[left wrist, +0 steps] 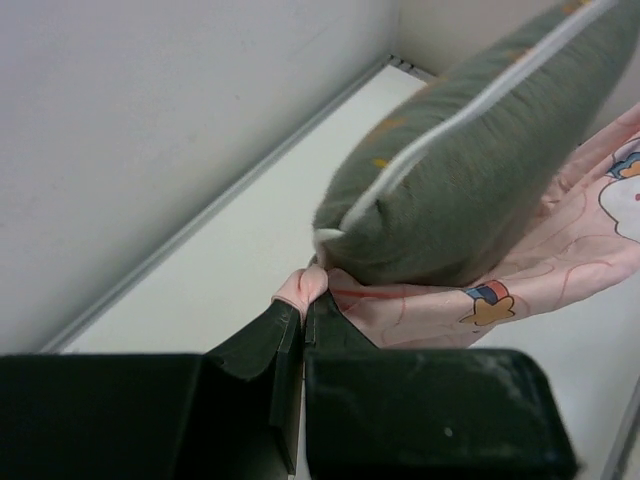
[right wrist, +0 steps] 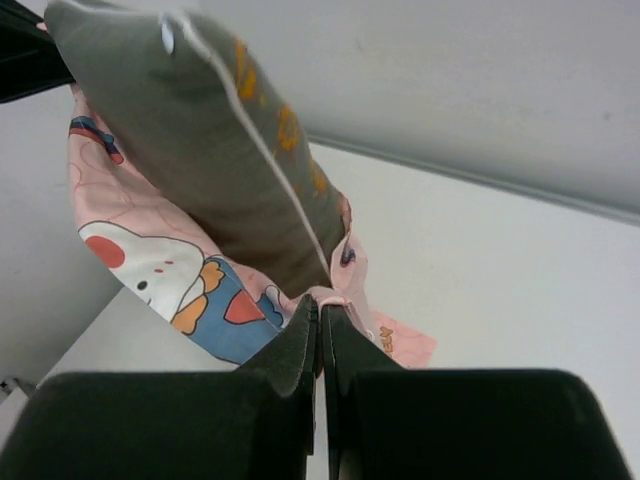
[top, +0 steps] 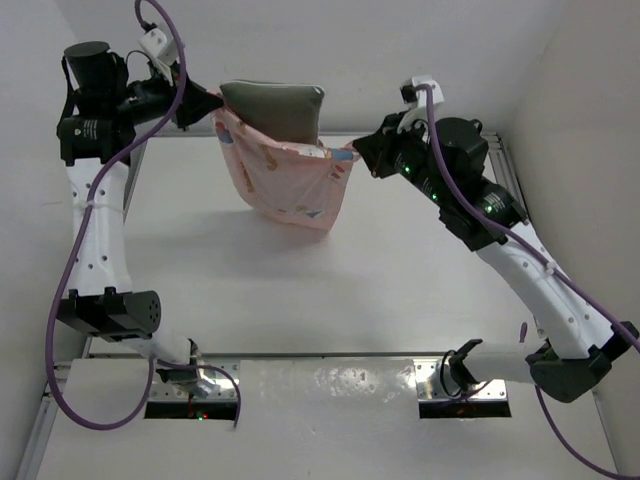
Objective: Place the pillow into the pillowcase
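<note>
The pink pillowcase [top: 290, 185] with white bunnies hangs in the air, mouth up, at the back of the table. The olive-brown pillow [top: 272, 108] with white piping stands in it, its top half above the rim. My left gripper [top: 212, 106] is shut on the case's left rim corner [left wrist: 303, 287]. My right gripper [top: 356, 153] is shut on its right rim corner [right wrist: 322, 298]. In the left wrist view the pillow [left wrist: 470, 160] lies just past the fingertips, over the pink cloth [left wrist: 560, 260]. In the right wrist view the pillow [right wrist: 210, 140] rises from the printed cloth [right wrist: 150, 270].
The white table [top: 300, 290] has a metal rail along its back [top: 190, 135] and right edges. White walls stand close behind and on both sides. The arm bases sit at the near edge [top: 330, 385].
</note>
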